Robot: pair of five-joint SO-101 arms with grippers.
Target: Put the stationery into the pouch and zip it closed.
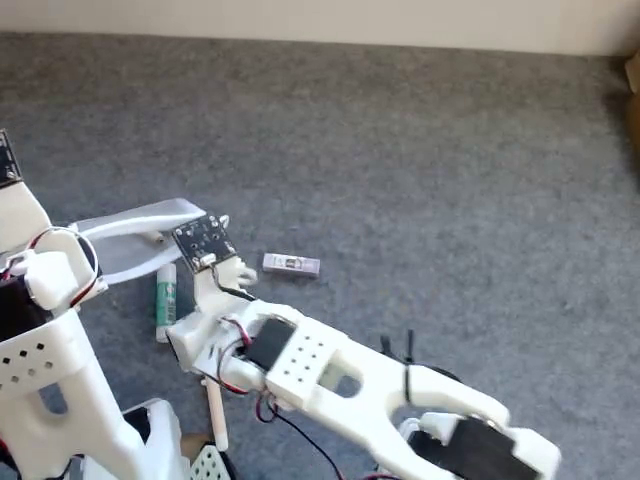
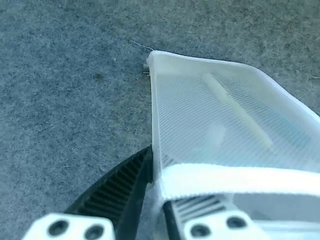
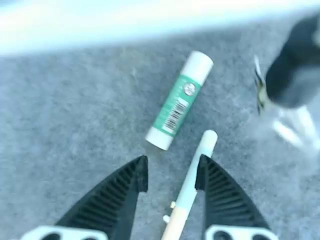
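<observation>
Grey carpet covers the whole work surface, with a pale wall strip (image 1: 320, 20) along the 12 o'clock edge of the high view. At 9 o'clock in that view the left gripper holds up off the carpet the white mesh pouch (image 1: 140, 240), stretched out flat. Its end nearer the left arm (image 1: 40, 370) is pinched in the left gripper (image 2: 157, 180), whose jaws are clamped on the pouch's bound edge. Through the mesh a long pale shape (image 2: 235, 110) shows inside the pouch.

The rest of the stationery lies loose on the carpet. A green and white glue stick (image 1: 166, 300) lies just at 6 o'clock of the pouch. A small white and lilac bar (image 1: 291, 265) sits at 3 o'clock of it, apart from everything else. A pale pen (image 1: 215, 410) lies at 5 o'clock of the glue stick.

The right arm (image 1: 320, 370) comes in from 5 o'clock and crosses above the pen, hiding its upper end and the ground between glue stick and bar. The right gripper (image 3: 171, 162) stands partly open and grips nothing. The pen's tip lies between the two black fingers (image 3: 125, 190), close to one of them, and the glue stick lies just beyond the fingertips.
</observation>
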